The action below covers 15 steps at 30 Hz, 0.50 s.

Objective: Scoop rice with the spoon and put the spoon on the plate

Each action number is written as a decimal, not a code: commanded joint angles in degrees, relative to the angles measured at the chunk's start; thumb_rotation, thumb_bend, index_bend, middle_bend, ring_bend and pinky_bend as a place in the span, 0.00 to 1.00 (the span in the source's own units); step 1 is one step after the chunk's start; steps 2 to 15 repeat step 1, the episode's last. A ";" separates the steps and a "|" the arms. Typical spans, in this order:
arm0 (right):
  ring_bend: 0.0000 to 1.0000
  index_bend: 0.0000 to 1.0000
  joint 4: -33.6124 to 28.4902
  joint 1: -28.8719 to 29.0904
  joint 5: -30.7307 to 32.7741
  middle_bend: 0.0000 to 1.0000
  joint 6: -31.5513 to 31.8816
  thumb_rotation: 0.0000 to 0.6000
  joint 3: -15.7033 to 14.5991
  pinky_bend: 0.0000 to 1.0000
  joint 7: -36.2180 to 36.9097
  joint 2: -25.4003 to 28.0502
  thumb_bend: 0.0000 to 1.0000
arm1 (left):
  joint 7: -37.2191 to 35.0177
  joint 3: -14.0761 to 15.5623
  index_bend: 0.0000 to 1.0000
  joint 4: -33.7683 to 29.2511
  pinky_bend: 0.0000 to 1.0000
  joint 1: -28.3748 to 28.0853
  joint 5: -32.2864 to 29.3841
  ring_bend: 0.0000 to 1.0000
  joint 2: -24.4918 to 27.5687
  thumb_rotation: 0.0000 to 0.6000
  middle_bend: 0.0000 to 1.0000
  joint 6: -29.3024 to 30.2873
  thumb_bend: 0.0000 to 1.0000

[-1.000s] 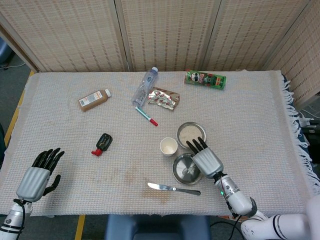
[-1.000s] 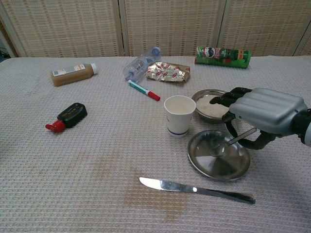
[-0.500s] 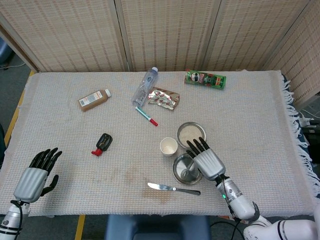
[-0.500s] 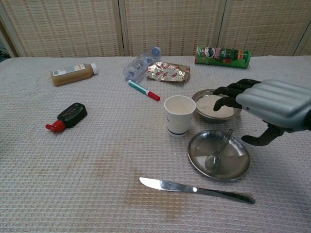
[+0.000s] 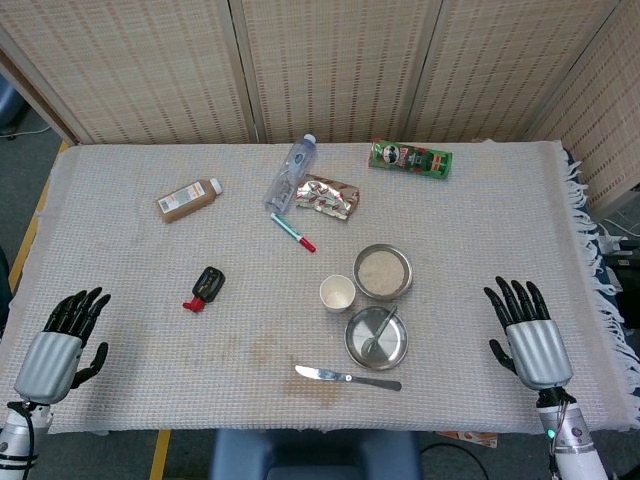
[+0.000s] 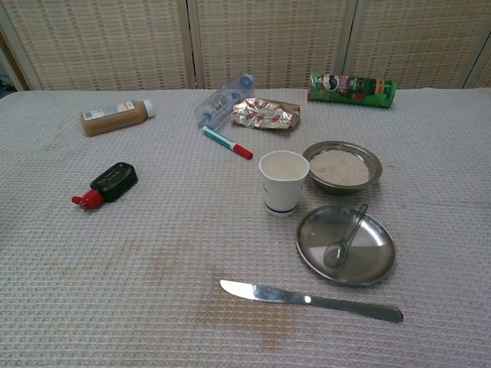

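Well, look where the spoon (image 6: 344, 239) is lying: inside the metal plate (image 6: 376, 264), bowl end down toward the near side, handle leaning up over the far rim toward the rice bowl (image 6: 342, 166). Nothing is touching it. The right robot hand (image 5: 527, 333) hangs well off to the right of the plate, near the worktop (image 5: 480, 230) edge, fingers spread and holding nothing. Over on the other side, the left robot hand (image 5: 58, 342) sits near the front left corner, fingers also apart and empty. Neither shows up in the chest view at all.

So, by my reading, the placing step looks done, with the spoon on the plate as the task asks. I cannot tell from here whether any rice sits in the spoon's bowl; it is too small and shiny to judge. The rice in its bowl looks heaped and white, just behind the plate, with the paper cup (image 6: 283, 181) beside it on the left.

Next move, if any, calls for very little: keep both hands apart from the plate so the spoon is not knocked, and mind the knife (image 6: 311, 300) lying just in front.
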 commanded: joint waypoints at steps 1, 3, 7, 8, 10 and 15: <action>0.00 0.11 0.34 -0.76 0.23 0.00 -2.37 1.00 1.00 0.00 0.43 0.78 0.21 | 1.59 0.06 0.00 -0.42 0.11 0.23 0.12 0.00 -0.47 1.00 0.00 0.18 0.49; 0.00 0.11 0.34 -0.76 0.23 0.00 -2.37 1.00 1.00 0.00 0.43 0.78 0.21 | 1.59 0.06 0.00 -0.42 0.11 0.23 0.12 0.00 -0.47 1.00 0.00 0.18 0.49; 0.00 0.11 0.34 -0.76 0.23 0.00 -2.37 1.00 1.00 0.00 0.43 0.78 0.21 | 1.59 0.06 0.00 -0.42 0.11 0.23 0.12 0.00 -0.47 1.00 0.00 0.18 0.49; 0.00 0.11 0.34 -0.76 0.23 0.00 -2.37 1.00 1.00 0.00 0.43 0.78 0.21 | 1.59 0.06 0.00 -0.42 0.11 0.23 0.12 0.00 -0.47 1.00 0.00 0.18 0.49; 0.00 0.11 0.34 -0.76 0.23 0.00 -2.37 1.00 1.00 0.00 0.43 0.78 0.21 | 1.59 0.06 0.00 -0.42 0.11 0.23 0.12 0.00 -0.47 1.00 0.00 0.18 0.49; 0.00 0.11 0.34 -0.76 0.23 0.00 -2.37 1.00 1.00 0.00 0.43 0.78 0.21 | 1.59 0.06 0.00 -0.42 0.11 0.23 0.12 0.00 -0.47 1.00 0.00 0.18 0.49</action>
